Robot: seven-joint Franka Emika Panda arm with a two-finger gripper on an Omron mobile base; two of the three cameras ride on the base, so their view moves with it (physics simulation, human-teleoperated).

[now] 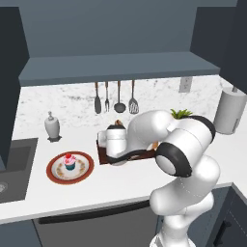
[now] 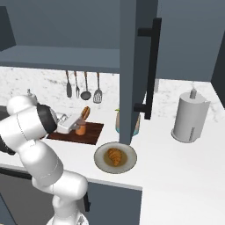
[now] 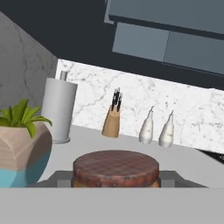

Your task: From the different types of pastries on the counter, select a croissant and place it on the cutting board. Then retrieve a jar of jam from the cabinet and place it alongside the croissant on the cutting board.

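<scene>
Gripper [image 2: 77,123] clamped on small orange cylindrical jar of jam [image 2: 80,128], reddish lid between fingertips, over dark wood-grain cutting board [image 2: 90,134], left-centre of right base view.

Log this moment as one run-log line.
phase: placing jam | gripper: jaws shut on jar of jam, over cutting board | bun: on board, behind jar | croissant: on plate
</scene>
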